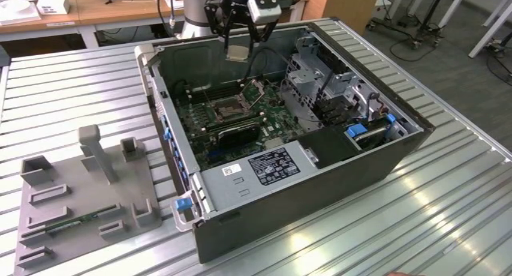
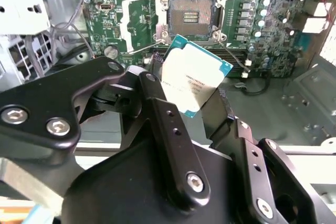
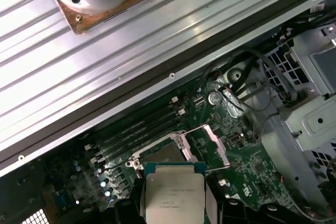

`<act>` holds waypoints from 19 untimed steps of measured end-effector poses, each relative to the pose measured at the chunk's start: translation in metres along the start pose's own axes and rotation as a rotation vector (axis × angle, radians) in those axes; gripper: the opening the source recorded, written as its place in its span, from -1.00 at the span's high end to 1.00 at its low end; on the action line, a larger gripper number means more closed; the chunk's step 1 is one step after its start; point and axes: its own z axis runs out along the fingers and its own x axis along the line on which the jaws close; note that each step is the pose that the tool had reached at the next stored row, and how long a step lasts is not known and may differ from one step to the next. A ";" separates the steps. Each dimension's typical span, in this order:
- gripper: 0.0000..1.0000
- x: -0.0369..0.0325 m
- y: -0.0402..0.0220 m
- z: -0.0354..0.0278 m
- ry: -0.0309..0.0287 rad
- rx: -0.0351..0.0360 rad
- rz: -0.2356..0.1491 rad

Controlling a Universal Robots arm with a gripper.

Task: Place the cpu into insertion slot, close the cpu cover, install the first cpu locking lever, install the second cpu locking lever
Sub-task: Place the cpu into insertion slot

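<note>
My gripper [image 1: 237,47] hangs above the open computer case, shut on the cpu [image 1: 236,53], a small flat square chip with a pale metal top. In the second wrist view the cpu [image 2: 194,74] [image 3: 173,195] sits tilted between the black fingers [image 2: 157,90]. The insertion slot [image 1: 230,111] [image 2: 191,18] [image 3: 164,153] lies bare below it on the green board, its dark pin grid showing. The cpu cover [image 2: 137,19] [image 3: 211,142] stands flipped open beside the slot. Thin wire locking levers [image 2: 233,56] stick out at the slot's corners.
The case walls [image 1: 160,108] ring the board. A metal drive cage [image 1: 308,78] and cables stand at the exterior view's right of the slot, and a black ribbed block [image 1: 237,132] lies in front of it. A grey fixture tray [image 1: 80,192] sits on the slatted table.
</note>
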 end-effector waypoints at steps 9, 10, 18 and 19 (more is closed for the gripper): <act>-0.08 0.0000 -0.0001 0.0006 -0.0068 -0.0016 0.075; -0.08 0.0000 -0.0001 0.0006 -0.0068 -0.0015 0.076; -0.08 0.0000 -0.0001 0.0006 -0.0068 -0.0015 0.076; -0.08 0.0000 -0.0001 0.0006 -0.0069 -0.0015 0.076</act>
